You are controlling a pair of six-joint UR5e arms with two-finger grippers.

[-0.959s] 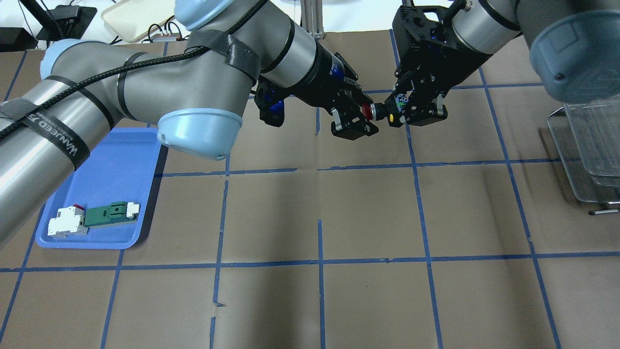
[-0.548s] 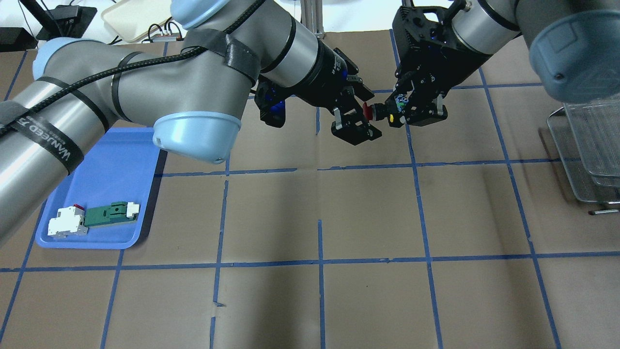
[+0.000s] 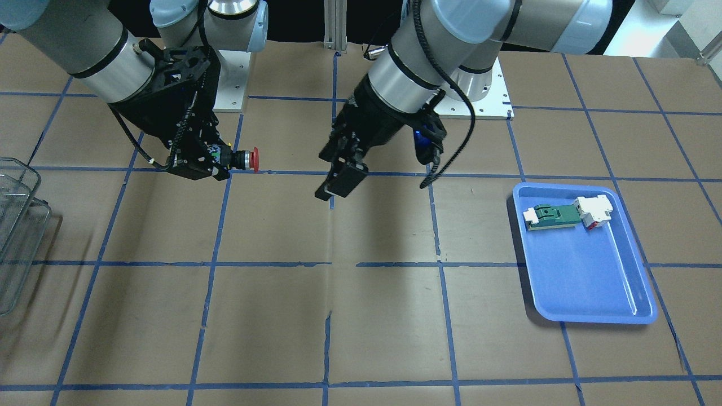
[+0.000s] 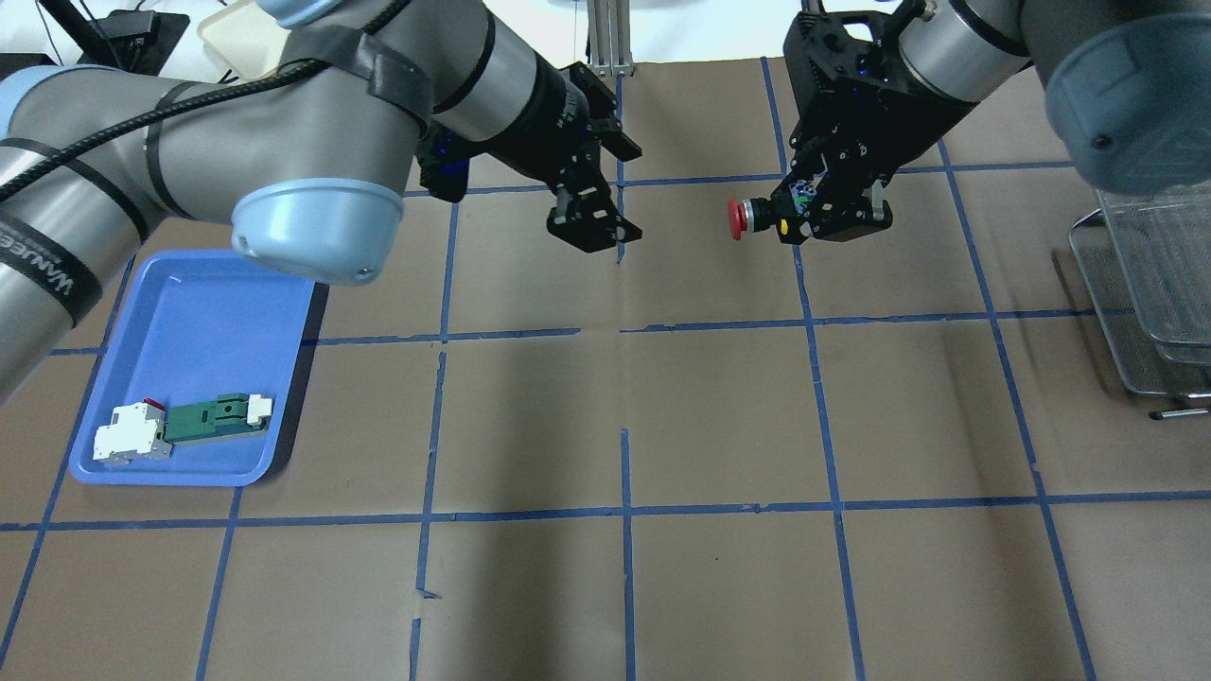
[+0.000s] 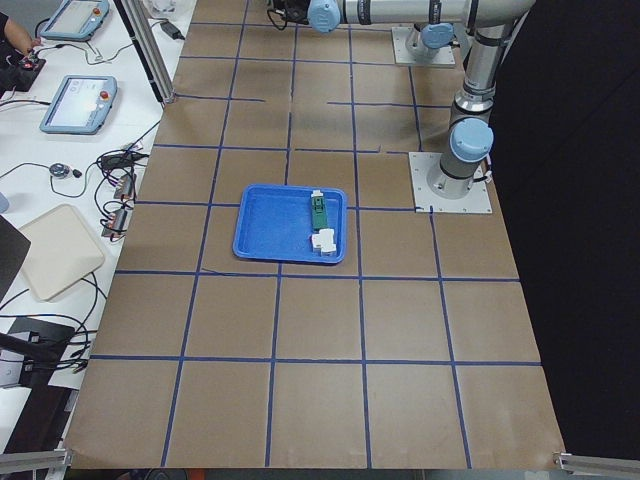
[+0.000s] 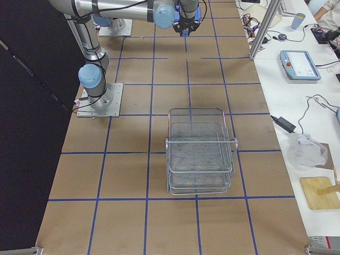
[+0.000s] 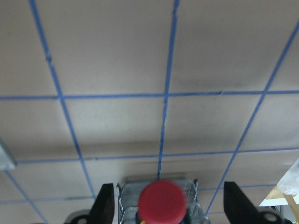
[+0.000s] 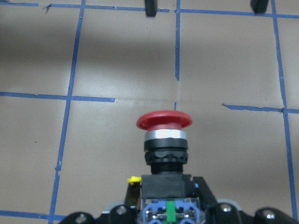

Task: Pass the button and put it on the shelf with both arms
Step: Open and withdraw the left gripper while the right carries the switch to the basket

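Overhead exterior view: the small push-button point(image 4: 747, 216) with glossy red mushroom head, black collar and blue-and-white back block hangs over the brown-paper, blue-taped counter point(image 4: 719, 416) toward 1 o'clock, its block clamped in the right arm's black pincer point(image 4: 802, 210), head facing 9 o'clock. Well apart at its 9 o'clock, the left pincer point(image 4: 626, 191) gapes, fingers spread. The silver wire-mesh shelf point(image 4: 1154, 284) stands at 3 o'clock; at 8 o'clock a smooth blue plastic tray point(image 4: 218, 312) holds a flat green-and-white part point(image 4: 213, 418) touching a red-tipped white block point(image 4: 128, 437).

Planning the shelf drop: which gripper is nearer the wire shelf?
Right. The right gripper, shut on the button, hangs closer to the shelf; the open left gripper is farther away, beyond the button's red head.
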